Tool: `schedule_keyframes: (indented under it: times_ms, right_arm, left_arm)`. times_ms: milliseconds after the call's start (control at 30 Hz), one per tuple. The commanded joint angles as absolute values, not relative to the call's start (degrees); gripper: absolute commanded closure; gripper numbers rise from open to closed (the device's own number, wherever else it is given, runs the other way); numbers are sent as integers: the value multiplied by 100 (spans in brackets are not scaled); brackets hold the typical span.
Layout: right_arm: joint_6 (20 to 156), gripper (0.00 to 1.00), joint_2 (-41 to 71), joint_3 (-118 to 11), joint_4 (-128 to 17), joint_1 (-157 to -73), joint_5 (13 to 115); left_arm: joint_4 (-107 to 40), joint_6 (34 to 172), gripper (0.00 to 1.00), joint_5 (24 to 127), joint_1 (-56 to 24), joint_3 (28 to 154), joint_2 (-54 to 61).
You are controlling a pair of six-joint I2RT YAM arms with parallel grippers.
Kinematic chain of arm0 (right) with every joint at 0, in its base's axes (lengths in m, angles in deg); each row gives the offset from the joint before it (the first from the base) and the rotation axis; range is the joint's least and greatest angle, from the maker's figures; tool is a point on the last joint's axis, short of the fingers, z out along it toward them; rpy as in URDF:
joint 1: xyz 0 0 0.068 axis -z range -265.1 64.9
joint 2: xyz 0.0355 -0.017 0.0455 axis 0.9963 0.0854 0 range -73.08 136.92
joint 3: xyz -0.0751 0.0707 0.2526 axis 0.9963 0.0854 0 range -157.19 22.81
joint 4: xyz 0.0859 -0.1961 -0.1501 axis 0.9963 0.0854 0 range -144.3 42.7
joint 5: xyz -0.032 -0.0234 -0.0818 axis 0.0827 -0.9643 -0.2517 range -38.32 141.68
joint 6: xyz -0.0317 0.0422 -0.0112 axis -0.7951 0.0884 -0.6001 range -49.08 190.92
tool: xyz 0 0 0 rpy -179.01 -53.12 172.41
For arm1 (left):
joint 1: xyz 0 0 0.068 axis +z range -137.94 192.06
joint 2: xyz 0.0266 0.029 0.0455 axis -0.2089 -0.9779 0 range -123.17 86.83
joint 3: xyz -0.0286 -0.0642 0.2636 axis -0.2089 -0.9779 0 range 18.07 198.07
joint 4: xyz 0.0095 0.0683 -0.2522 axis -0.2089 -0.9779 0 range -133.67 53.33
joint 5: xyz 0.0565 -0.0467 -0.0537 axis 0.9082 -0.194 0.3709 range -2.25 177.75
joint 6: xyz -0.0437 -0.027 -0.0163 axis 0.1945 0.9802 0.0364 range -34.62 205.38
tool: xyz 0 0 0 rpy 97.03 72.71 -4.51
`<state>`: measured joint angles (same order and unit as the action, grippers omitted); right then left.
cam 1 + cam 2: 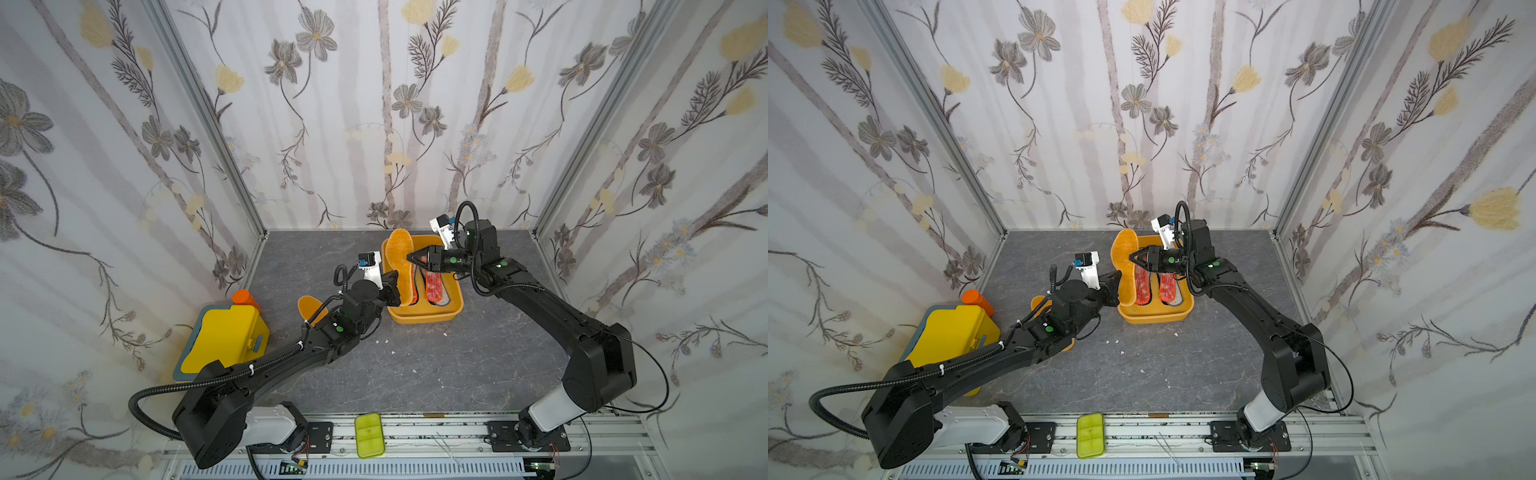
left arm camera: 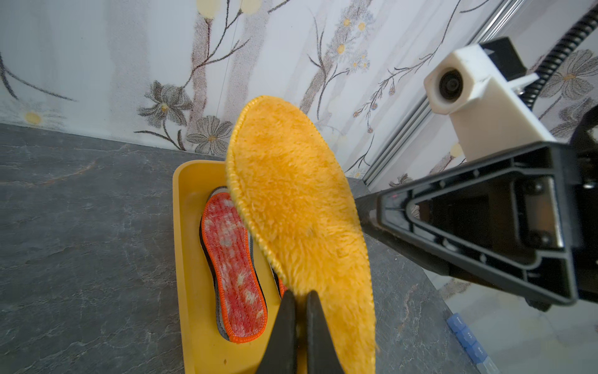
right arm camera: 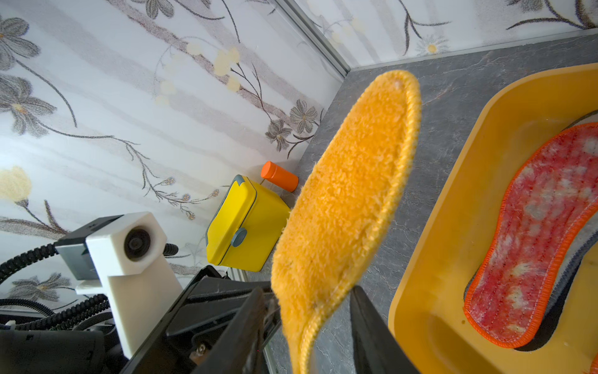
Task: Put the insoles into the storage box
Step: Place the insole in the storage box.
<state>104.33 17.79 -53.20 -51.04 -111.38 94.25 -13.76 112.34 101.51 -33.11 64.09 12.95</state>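
Our left fingers [image 2: 289, 312] are pressed together on the heel end of an orange-yellow insole [image 2: 291, 200]. They hold it up on edge, toe high, over the left wall of the storage box [image 1: 424, 318] at the centre of both top views. Our right fingers [image 1: 417, 254] are spread to either side of the same insole about midway along it. The right wrist view shows a gap on both sides, so they do not grip it yet. We judge the handover to be the weak point: the insole is soft, so a pinch landing off its middle could fold it. If the left fingers let go before the right ones hold, it could tip off the rim onto the surface [image 1: 415, 365]. The box looks hardly longer than the insole, so lowering it tilted could catch the toe on the far rim. The two wrists are also close enough to bump. By our count, two red-orange insoles [image 1: 1168, 286] lie flat in the box. Grey and dark edges show beneath them, but we cannot tell how many lie there. A second orange-yellow insole [image 1: 309, 307] lies on the surface, half hidden by the left arm. That makes four we can count, and one storage box. At the left of the frame stand one yellow lidded box [image 1: 226, 336] and one orange bottle [image 1: 245, 297]. One small green tray [image 1: 369, 434] sits on the rail at the bottom.
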Motion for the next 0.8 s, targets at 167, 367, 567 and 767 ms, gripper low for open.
schedule_keyframes:
  times_ms: [167,367,567,767]
  right_arm:
    - [10480,57,1976,-5312,-5356,-11181,9583]
    - [10493,58,2000,-5329,-5387,-11204,9594]
    - [10569,62,2000,-5348,-5516,-11241,9694]
    - [10672,66,2037,-5357,-5656,-11272,9773]
  left_arm:
    - [-1171,11109,100,10440,-3316,6403,1397]
    - [-1126,11104,100,10471,-3308,6373,1435]
    - [-1158,11096,100,10490,-3311,6403,1396]
    - [-1154,11122,100,10482,-3310,6399,1346]
